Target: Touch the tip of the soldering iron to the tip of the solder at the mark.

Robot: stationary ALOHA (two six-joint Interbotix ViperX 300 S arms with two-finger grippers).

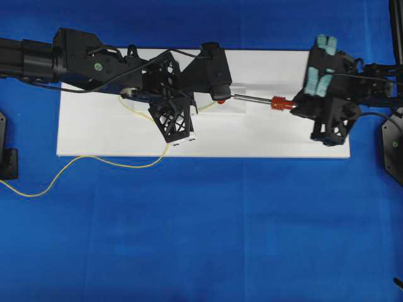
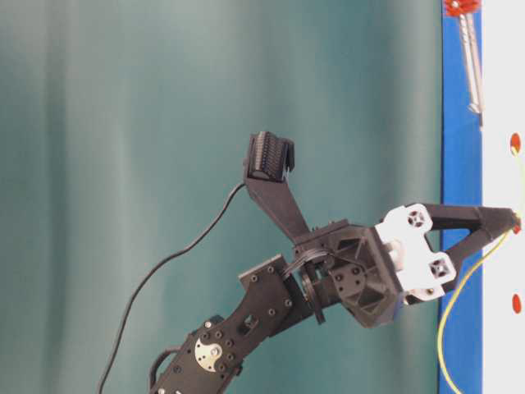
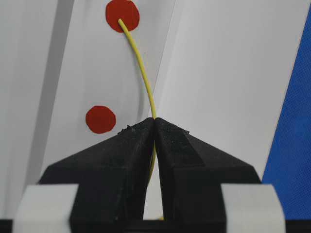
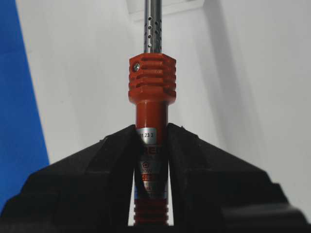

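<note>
Left wrist view, left gripper [image 3: 154, 127] pinching the solder [image 3: 140, 68], its tip on a red mark [image 3: 122, 14], right gripper [image 4: 151, 138] clamping the soldering iron [image 4: 151, 92] handle, pointing toward the mark.

- I see a white board [image 1: 113, 135] lying flat on a blue cloth [image 1: 201, 233] that covers the table around it on all sides.
- On the board I can make out two red round marks [image 3: 100, 119] in my left wrist view, one nearer, one farther up.
- My table-level view shows a plain teal backdrop [image 2: 164, 123] behind everything.
</note>
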